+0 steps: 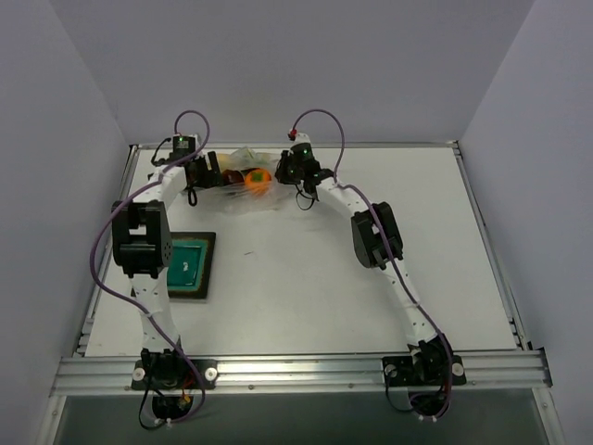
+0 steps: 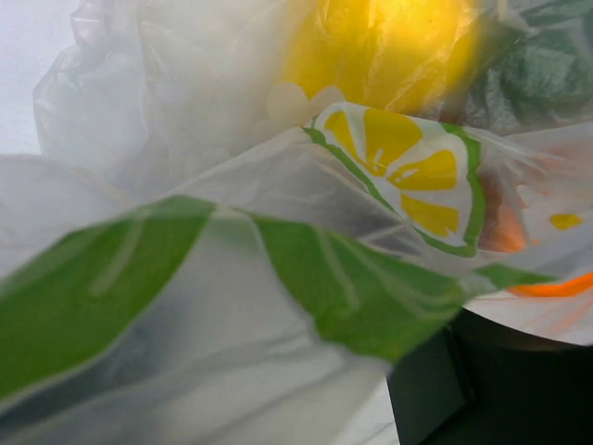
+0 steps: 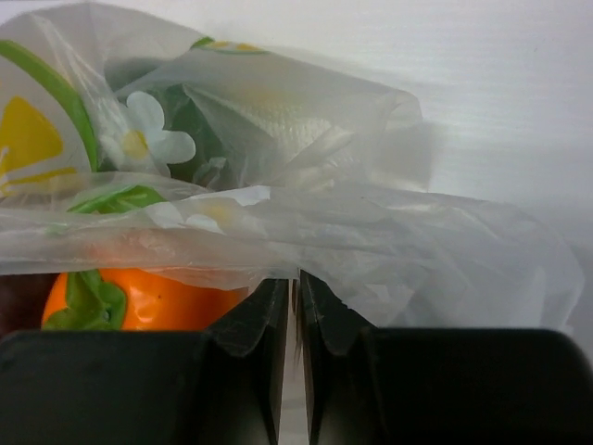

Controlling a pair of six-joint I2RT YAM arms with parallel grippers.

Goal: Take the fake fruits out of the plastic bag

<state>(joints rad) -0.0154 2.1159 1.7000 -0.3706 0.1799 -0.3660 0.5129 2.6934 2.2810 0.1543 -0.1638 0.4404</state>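
The bag (image 1: 243, 183) lies at the far edge of the table (image 1: 324, 278), between the two hands and well beyond the tray (image 1: 190, 266). An orange fruit (image 3: 157, 301) and a yellow fruit (image 2: 380, 46) show through the film — both inside. The right hand (image 3: 296, 311) is pressed nearly together, pinching a fold of bag. The left hand (image 1: 206, 172) sits at the bag's left end; film drapes over its view — it is spread wide.

overhead plus wrist close-ups on bag (image 3: 417, 250)
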